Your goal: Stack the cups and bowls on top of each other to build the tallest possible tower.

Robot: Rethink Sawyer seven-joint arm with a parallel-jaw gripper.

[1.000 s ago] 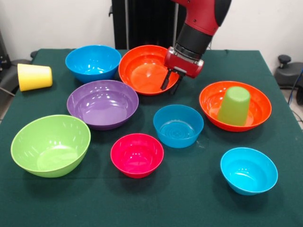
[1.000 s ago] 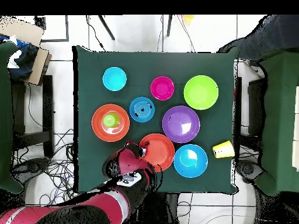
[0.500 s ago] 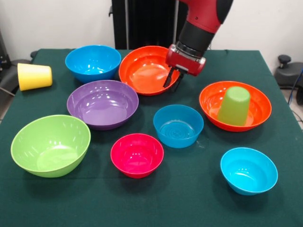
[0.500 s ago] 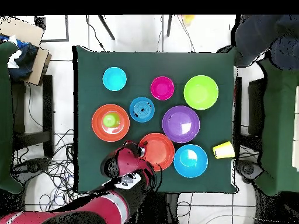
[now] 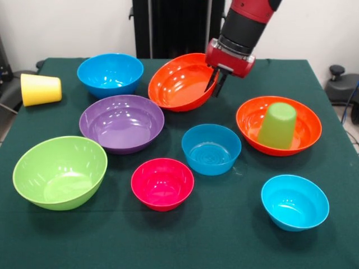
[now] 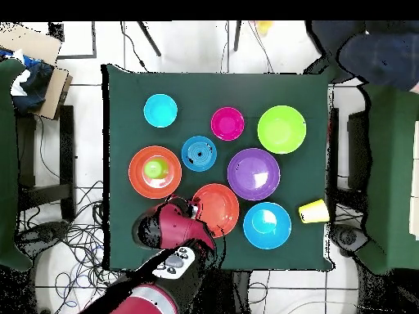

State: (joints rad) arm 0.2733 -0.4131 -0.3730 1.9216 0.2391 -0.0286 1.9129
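Note:
My gripper is shut on the right rim of an orange bowl, which hangs tilted with that rim raised. From above, the gripper is at the bowl's left edge. A second orange bowl at the right holds an upside-down light green cup. The yellow cup lies on its side at the far left. Separate on the cloth are a large blue bowl, purple bowl, lime green bowl, pink bowl, medium blue bowl and small cyan bowl. No tower shows.
The green-clothed table ends close behind the held bowl. A dark panel stands behind the table. A person's dark sleeve shows at the overhead view's top right, off the table.
The gripper has risen and moved right, taking the orange bowl's rim with it. The bowl has tipped up from lying flat and shifted right.

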